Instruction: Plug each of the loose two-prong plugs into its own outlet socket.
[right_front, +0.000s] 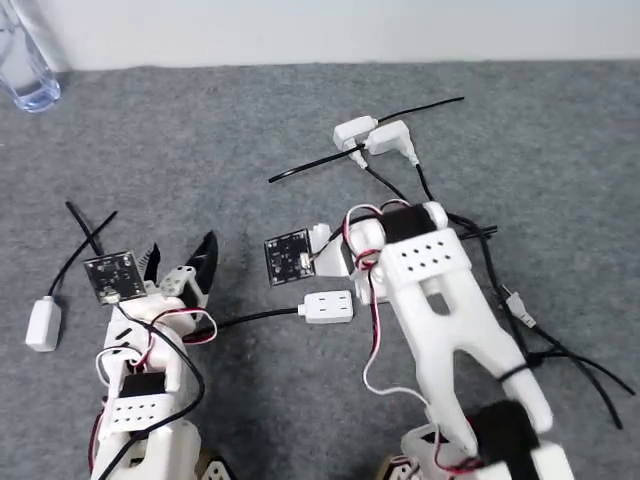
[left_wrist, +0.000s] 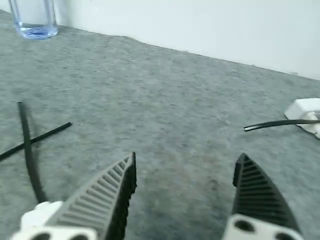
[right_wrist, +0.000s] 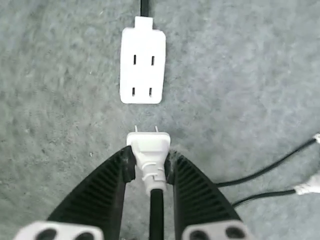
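Observation:
My right gripper is shut on a white two-prong plug. Its prongs point at a white outlet block a short gap ahead on the grey mat. That outlet block lies mid-table beside the right arm. Two more white plugs lie together on black cords at the back. My left gripper stands open over bare mat at the front left; its fingers hold nothing. A white block on a cord lies at the far left.
A clear glass stands at the back left corner by the wall. Loose black cords trail across the mat to the right of the right arm. Two crossed black cords lie near the left gripper.

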